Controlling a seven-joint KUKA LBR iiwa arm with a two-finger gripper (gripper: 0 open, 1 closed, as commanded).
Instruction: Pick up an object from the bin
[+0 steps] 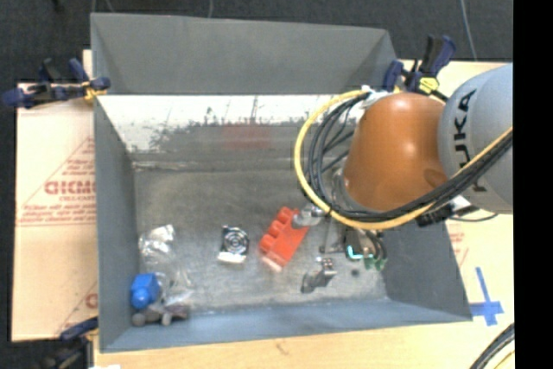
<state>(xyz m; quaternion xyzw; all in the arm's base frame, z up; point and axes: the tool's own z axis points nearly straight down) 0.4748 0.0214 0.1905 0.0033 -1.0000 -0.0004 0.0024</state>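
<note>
Bin (112,186), L to R. Front-left corner: a small blue lump (143,289) with a few grey bits (164,315) touching it. They look to have settled where the floor meets the sloped walls, so I'd judge them awkward to reach from above. Just behind them lies a crumpled clear plastic scrap (158,241), touching the blue lump. Mid-floor is a small silver-and-black square piece (233,244), on its own w/ bare metal all round.

Right of that is a red-orange studded block (282,236), lying tilted, long axis running front-left to back-right. It's the nearest thing to my gripper (320,274), which sits low over the floor just beside the block's right end, not over it. Jaws: can't tell if spread or closed, since the wrist hides most of them. I see nothing pinched. If the block is the pick, I'd guess I need a shift left first.

Above the gripper the orange cover (393,151) and looped cables (302,160) are robot parts, not bin stuff. The only writing I can read on the arm (484,151) is "UKA", prob. KUKA w/ the first letter cut off.
</note>
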